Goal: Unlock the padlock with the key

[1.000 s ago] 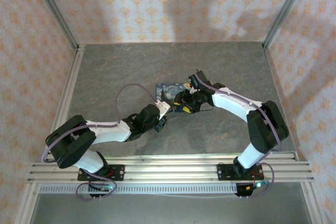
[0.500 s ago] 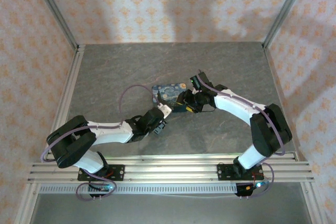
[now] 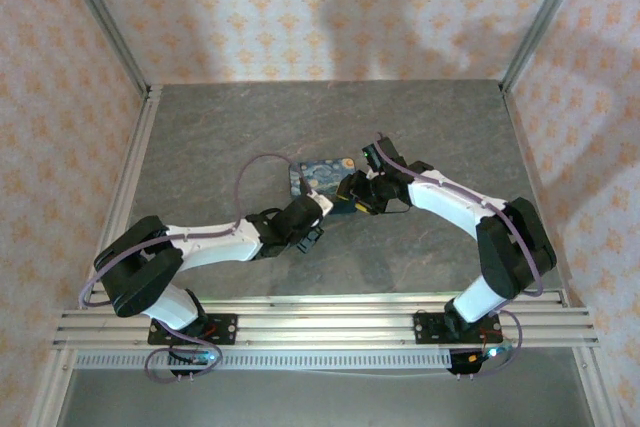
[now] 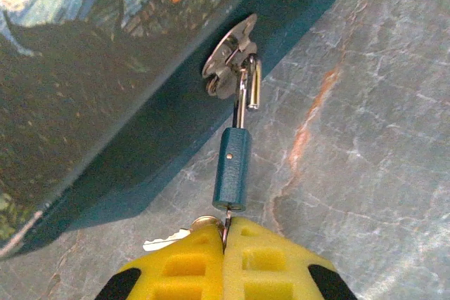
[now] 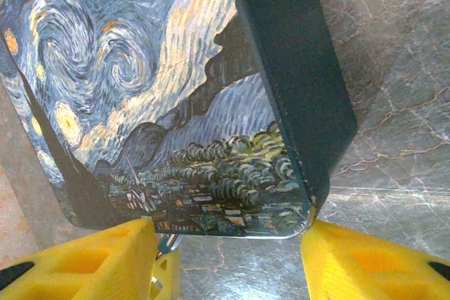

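Left arm has stayed by the box. The left gripper [image 4: 226, 233] is pinched tight on the key [image 4: 227, 214], whose blade sits in the teal padlock [image 4: 232, 166] hanging from the hasp of the starry-night box [image 5: 162, 103]. The right gripper [image 5: 232, 244] is clamped across the box's edge, so turning the key looks next.

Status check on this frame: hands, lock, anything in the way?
Left hand shut on key, blade up at the latch. Right hand clamps box by its corner. No obstruction seen.
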Tool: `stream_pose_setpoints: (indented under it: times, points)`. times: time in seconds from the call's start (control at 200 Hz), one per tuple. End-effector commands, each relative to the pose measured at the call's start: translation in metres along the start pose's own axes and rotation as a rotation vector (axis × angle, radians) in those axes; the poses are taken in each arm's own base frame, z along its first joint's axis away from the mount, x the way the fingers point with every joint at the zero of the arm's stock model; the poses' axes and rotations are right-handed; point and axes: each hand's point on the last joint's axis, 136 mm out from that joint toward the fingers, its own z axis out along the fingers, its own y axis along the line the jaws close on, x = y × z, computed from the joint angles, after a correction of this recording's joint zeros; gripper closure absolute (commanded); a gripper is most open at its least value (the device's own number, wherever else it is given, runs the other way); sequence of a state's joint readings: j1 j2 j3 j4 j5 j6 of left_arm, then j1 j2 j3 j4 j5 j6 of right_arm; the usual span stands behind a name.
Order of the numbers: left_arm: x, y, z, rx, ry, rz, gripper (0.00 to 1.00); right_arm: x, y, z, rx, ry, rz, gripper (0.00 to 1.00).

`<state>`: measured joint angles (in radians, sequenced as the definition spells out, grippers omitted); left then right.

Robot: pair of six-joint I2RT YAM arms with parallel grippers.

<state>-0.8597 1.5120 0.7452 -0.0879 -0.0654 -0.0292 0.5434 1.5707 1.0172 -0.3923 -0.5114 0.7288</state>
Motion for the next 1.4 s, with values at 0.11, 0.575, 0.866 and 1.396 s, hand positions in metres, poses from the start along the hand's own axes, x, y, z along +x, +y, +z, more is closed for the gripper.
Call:
stream_pose_setpoints:
  times: [0.11, 0.575, 0.866, 1.396]
  points:
    - [-0.005, 0.004, -0.021, 0.042, 0.083, -0.007, 1.0, -0.006, 0.004, -0.007, -0.01, -0.037, -0.029, 0.44]
    - [-0.004, 0.022, -0.033, -0.035, 0.252, 0.179, 1.0, -0.009, -0.002, -0.011, -0.011, -0.058, -0.029, 0.44]
    - [-0.006, 0.026, -0.034, -0.055, 0.359, 0.268, 1.0, -0.011, -0.014, -0.011, -0.013, -0.063, -0.008, 0.44]
    - [-0.013, 0.036, -0.048, -0.103, 0.413, 0.269, 1.0, -0.009, -0.025, -0.006, -0.013, -0.056, 0.004, 0.44]
